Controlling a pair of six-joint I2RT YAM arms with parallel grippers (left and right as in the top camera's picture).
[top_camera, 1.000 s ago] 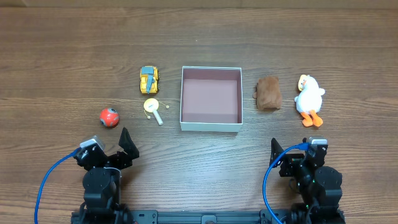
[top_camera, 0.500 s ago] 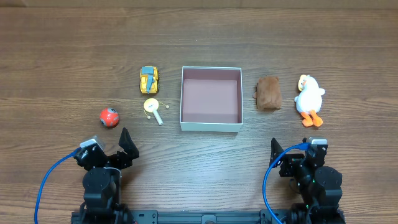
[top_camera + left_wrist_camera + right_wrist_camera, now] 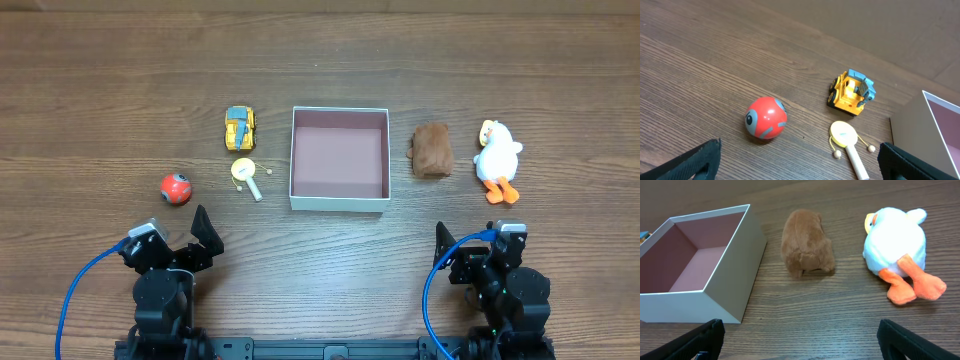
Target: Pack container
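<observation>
The container sits mid-surface, open side up, its pink floor bare, so nothing is packed yet. Just to its right lies a brown plush, with a white duck beyond that. On its left are a yellow truck and a small yellow paddle, and a red ball lies farther out. All of them rest apart from each other on the wooden surface.

The left gripper and right gripper wait at the near edge, each with jaws spread wide and holding nothing.

The first pick looks like the step in hand. For the right arm the white duck is the closest choice. Come straight down over its middle, close across its narrow width, and lift clear of the thin white wall before moving in. On the left, the ball will likely roll if nudged, so centre the jaws on it first. The paddle lies flat and may need a low pinch on its handle.
</observation>
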